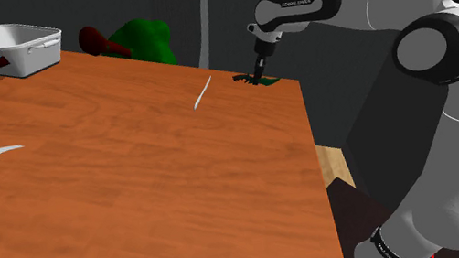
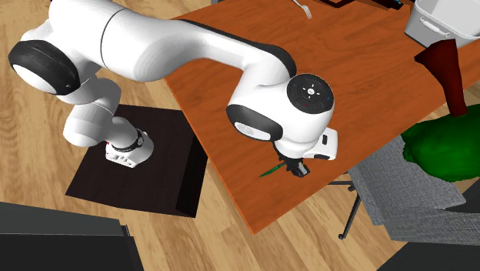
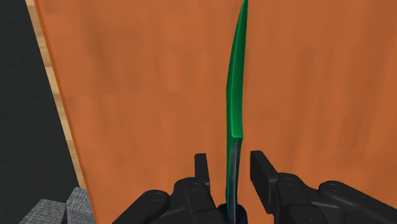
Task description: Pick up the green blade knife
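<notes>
Spread black hand (image 3: 230,167) straddles the handle of the green-bladed knife (image 3: 235,89) on the wooden table (image 3: 140,95).

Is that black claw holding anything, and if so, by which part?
Nothing is held: the open gripper straddles the green knife at its dark handle, without touching it.

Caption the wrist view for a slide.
Open black claw straddles the dark handle of a green-bladed knife on an orange-brown wooden table.

You're looking at a table (image 1: 134,183) of smooth-grained wood with a soft sheen; the knife (image 3: 236,83) has a glossy green blade; the arm (image 2: 154,42) is smooth white; the chair (image 2: 408,200) wears rough grey cloth; the floor (image 2: 31,154) is pale wooden planks.
</notes>
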Tool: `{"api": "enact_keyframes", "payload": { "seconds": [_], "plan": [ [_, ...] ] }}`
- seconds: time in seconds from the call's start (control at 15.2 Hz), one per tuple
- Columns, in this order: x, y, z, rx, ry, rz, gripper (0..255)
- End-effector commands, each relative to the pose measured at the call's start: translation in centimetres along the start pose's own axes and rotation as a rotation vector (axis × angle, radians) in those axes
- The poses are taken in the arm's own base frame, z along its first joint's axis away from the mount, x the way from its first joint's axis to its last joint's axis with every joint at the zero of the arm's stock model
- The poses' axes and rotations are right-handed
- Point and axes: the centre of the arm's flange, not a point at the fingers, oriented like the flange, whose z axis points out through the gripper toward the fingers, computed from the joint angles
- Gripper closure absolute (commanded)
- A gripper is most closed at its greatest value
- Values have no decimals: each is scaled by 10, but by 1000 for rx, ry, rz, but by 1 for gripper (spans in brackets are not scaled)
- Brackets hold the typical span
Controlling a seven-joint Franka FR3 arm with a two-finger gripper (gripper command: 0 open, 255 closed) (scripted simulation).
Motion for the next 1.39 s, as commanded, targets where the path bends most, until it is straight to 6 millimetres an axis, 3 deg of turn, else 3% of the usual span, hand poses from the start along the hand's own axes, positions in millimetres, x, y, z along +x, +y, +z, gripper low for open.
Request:
{"api": "enact_keyframes", "payload": {
  "seconds": [0.0,0.46,1.32],
  "plan": [
    [0,0,1,0,0,0,255],
    [0,0,1,0,0,0,255],
    [7,2,-68,0,0,0,255]
  ]
}}
